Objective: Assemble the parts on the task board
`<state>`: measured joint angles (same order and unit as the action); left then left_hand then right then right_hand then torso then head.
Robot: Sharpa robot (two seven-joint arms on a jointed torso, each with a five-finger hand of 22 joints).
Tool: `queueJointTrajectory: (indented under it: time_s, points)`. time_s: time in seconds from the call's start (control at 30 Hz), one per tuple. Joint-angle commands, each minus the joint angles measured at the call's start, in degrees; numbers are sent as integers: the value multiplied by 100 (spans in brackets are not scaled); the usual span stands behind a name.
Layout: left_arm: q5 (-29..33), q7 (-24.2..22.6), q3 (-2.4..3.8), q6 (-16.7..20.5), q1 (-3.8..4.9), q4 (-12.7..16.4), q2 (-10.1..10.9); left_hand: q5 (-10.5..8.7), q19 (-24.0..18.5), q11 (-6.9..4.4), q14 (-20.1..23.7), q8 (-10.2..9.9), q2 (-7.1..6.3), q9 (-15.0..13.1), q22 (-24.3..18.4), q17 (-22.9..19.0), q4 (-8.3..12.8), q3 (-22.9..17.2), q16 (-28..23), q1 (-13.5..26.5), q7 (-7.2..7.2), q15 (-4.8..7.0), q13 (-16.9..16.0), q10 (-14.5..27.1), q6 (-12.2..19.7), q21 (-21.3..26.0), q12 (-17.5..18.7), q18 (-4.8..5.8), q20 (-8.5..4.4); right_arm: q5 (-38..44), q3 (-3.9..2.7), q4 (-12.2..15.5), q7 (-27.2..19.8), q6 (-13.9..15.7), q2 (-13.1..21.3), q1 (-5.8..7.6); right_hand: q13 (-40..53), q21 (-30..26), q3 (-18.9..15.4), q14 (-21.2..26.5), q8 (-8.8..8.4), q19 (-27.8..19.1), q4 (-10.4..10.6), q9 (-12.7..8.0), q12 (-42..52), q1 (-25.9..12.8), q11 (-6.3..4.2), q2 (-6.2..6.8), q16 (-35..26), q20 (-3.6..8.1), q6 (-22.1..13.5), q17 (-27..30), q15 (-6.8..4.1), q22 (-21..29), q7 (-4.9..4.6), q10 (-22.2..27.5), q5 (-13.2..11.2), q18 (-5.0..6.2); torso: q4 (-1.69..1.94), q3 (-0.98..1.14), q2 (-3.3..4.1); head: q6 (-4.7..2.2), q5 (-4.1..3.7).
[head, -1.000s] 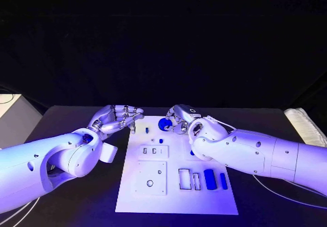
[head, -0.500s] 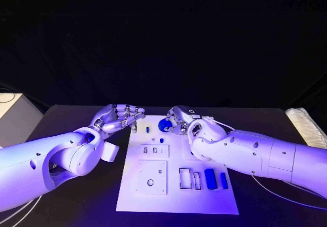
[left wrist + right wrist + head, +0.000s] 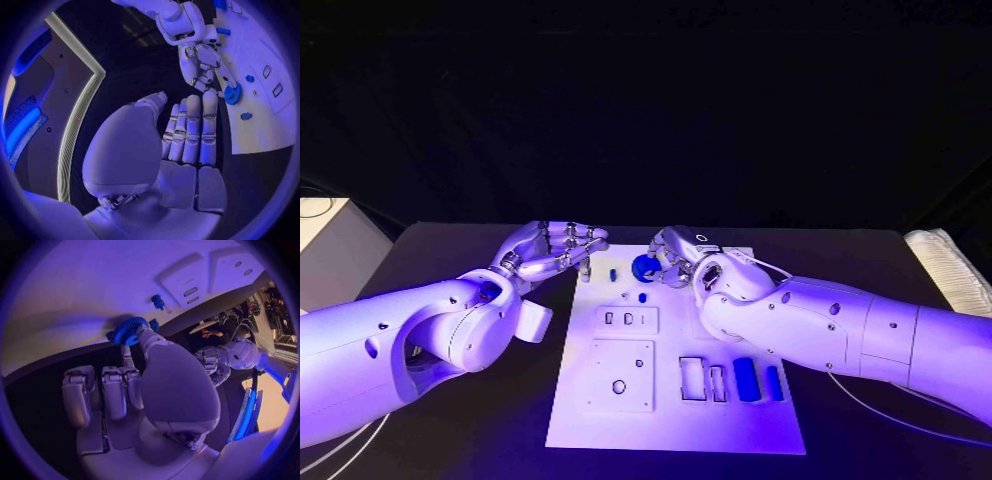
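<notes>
We are pinching a round blue toothed gear [image 3: 645, 266] in our right hand [image 3: 681, 255] over the white rectangular task board [image 3: 661, 420]; our left hand [image 3: 557, 249] is curling, holding nothing.

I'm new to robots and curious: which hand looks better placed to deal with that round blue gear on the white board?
The right hand, probably: its fingers already touch the blue gear. The left hand is curled, holding nothing, beside the task board.

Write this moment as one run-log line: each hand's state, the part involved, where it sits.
right hand: pinches blue gear | gear: at far end of task board | left hand: fingers curled, holds nothing, beside board's left edge
</notes>
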<state>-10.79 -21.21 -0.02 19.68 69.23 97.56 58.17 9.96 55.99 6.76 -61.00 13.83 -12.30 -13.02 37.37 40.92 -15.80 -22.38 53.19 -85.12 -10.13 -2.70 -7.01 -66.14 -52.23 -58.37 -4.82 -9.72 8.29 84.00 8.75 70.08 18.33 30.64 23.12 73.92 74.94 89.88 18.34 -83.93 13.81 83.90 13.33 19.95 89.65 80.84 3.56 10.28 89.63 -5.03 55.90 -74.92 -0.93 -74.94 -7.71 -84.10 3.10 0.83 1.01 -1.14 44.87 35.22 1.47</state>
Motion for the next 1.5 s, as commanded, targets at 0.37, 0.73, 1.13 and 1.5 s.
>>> queueJointTrajectory:
  time_s: [0.37,0.73,1.13,1.5]
  points:
    - [22,-18,4,-88,8,13,-3,-35,-46,-5,-12,12,30,-9,10,-7,0,-32,-14,-24,-4,-1,-7,48,40,-31,20,-46,2,54,5,-119,-44,-95,-62,-25,1450,12,40,-607,-113,610,23,-69,-12,-174,14,81,37,-7,-142,-1508,11,-1506,-61,-538,17,-83,2,0,-1,-10,12]
    - [22,-11,4,-94,8,12,-2,-35,-51,-2,-12,8,27,-10,13,-8,-1,-33,-15,-21,-8,-3,-8,51,48,-36,21,-46,4,48,6,-190,1,-233,-94,-25,1356,12,26,-607,-175,610,32,-100,-93,-242,41,116,36,-47,-225,-1506,58,-1506,-92,-448,16,-83,-2,0,0,-14,10]
    - [22,-6,4,-98,8,-1,-5,-36,-52,0,-12,6,25,-11,18,-8,-2,-34,-15,-18,-11,-4,-8,53,53,-41,22,-45,5,8,6,-97,-82,-117,-18,-25,1351,12,-5,-604,-192,610,46,-110,-99,-294,56,145,33,-65,-245,-1495,73,-1506,-104,-442,16,-83,1,2,-2,-16,8]
    - [35,-39,4,-105,7,-60,9,-36,-68,3,-12,4,23,-12,1,-9,-3,-34,-16,-16,-13,-6,-7,61,59,-34,26,-48,6,-1104,-52,844,-1105,747,983,106,1349,12,-11,-594,-224,610,58,-125,-102,-321,72,121,20,-85,-283,-1453,92,-1506,-126,-439,19,-83,-71,22,-53,-70,12]
